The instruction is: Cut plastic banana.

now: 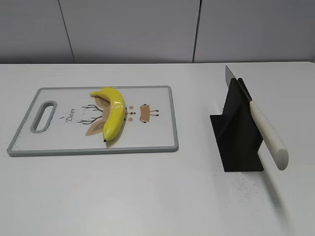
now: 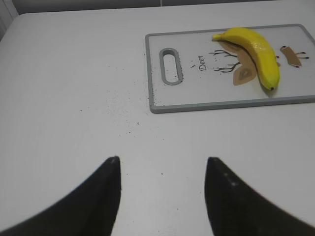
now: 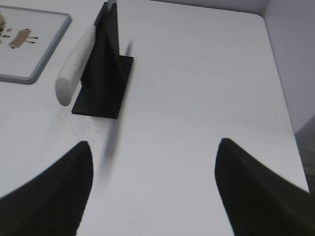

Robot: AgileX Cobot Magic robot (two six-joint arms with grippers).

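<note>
A yellow plastic banana [image 1: 113, 113] lies whole on a white cutting board [image 1: 59, 137] with a grey rim; both also show in the left wrist view, the banana [image 2: 256, 51] on the board [image 2: 197, 93]. A knife with a white handle [image 1: 268, 135] rests in a black stand [image 1: 238, 142] to the right; in the right wrist view the handle [image 3: 74, 64] sticks out of the stand [image 3: 106, 73]. My left gripper [image 2: 162, 162] is open and empty over bare table, short of the board. My right gripper [image 3: 155, 145] is open and empty, right of the stand. Neither gripper shows in the exterior view.
The board has a handle slot [image 1: 43, 117] at its left end and a deer print. Dark specks dot the white table [image 1: 157, 196]. A grey wall [image 1: 147, 29] stands behind the table. The table's right edge [image 3: 280, 98] shows in the right wrist view.
</note>
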